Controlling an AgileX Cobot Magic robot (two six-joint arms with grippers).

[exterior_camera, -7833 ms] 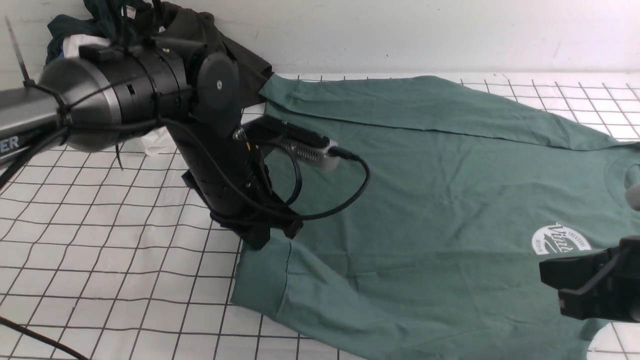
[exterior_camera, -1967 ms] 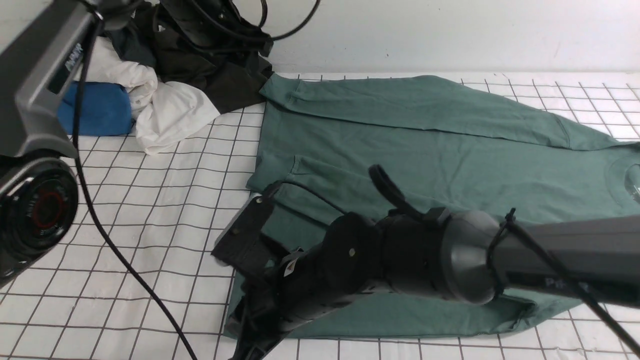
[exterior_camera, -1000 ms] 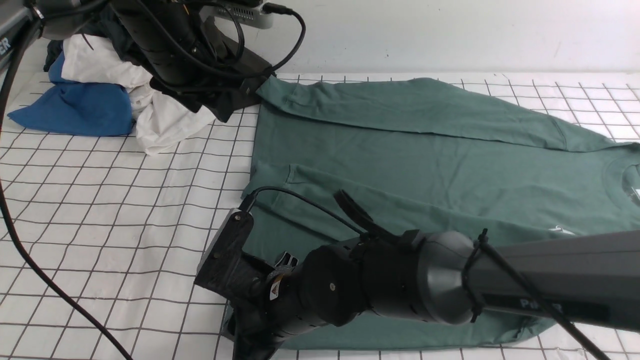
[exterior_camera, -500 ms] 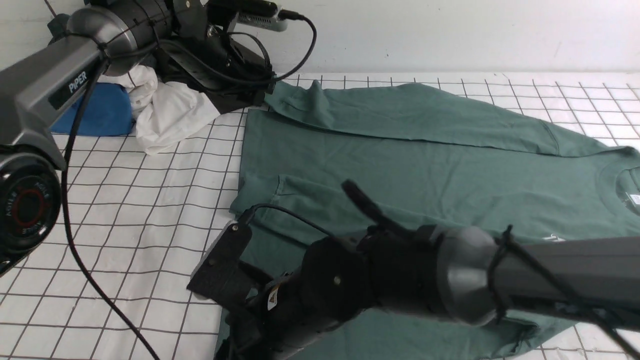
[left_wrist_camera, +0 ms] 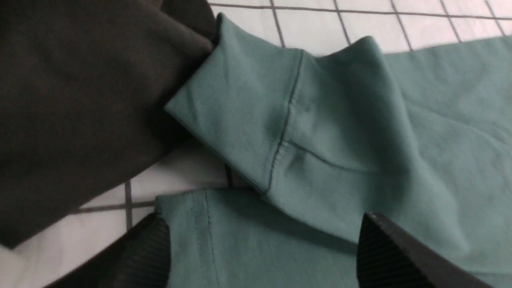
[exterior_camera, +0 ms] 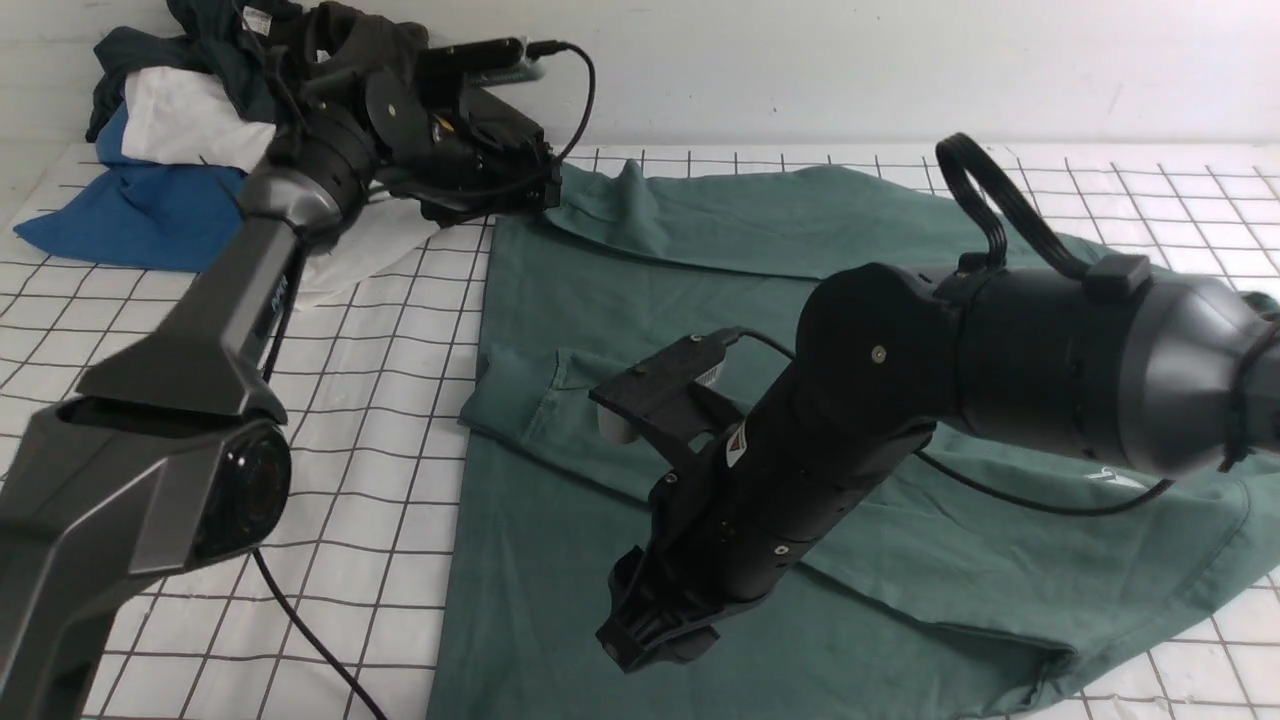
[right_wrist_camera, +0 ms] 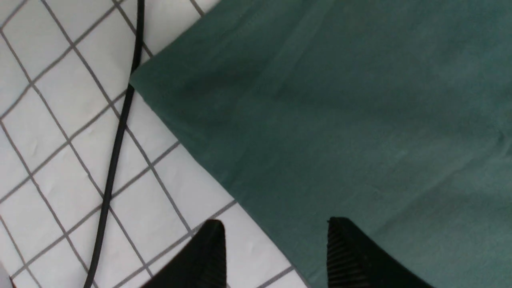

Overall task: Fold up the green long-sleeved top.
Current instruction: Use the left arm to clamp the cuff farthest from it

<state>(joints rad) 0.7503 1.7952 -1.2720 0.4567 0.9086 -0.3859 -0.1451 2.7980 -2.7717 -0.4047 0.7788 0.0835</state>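
Sage-green long-sleeved top [exterior_camera: 800, 230] is lying spread on the desk [exterior_camera: 380, 330], its white chest logo [exterior_camera: 1115, 478] mostly hiding under the folded-over fabric, unreadable. Left gripper [left_wrist_camera: 264, 240] fingers are gaping over its cuff [left_wrist_camera: 236, 104]; right gripper [right_wrist_camera: 276, 244] fingers are gaping, straddling its hem edge.

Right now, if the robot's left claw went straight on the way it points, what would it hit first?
The open left gripper would probably meet the ribbed sleeve cuff of the sage-green cotton long-sleeved top first; the dark olive-brown garment lies off to the side.

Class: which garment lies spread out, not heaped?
The green long-sleeved top; the blue garment, white garment and dark garments are bunched in the far-left pile.
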